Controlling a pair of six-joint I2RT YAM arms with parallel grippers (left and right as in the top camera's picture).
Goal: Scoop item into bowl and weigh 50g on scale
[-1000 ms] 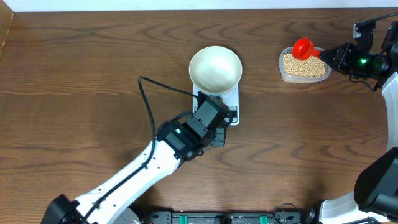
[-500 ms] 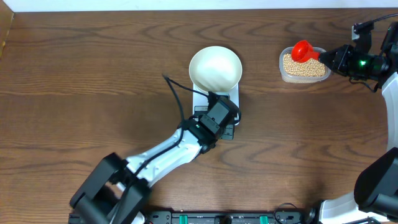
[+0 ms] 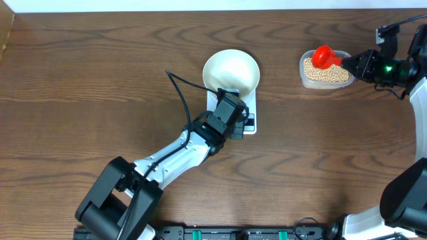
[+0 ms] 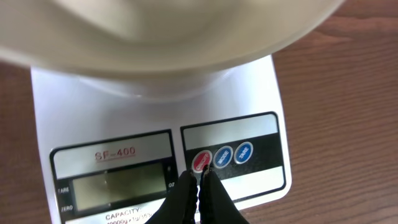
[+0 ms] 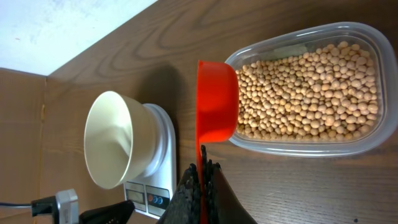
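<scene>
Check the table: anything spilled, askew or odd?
Nothing spilled: the beans sit inside the clear tub, and the white bowl stands upright on the scale. Only oddity: the scale's display shows no digits, so it looks off. The shut left pincer points at its red button.

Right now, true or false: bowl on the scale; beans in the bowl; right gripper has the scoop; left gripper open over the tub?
1. The bowl sits on the scale. True.
2. The bowl holds beans. False: the bowl is empty; the beans are in the clear tub.
3. The right gripper is shut on the red scoop at its handle. True.
4. The left gripper is open over the tub. False: it is shut, tips at the scale's red button.
</scene>
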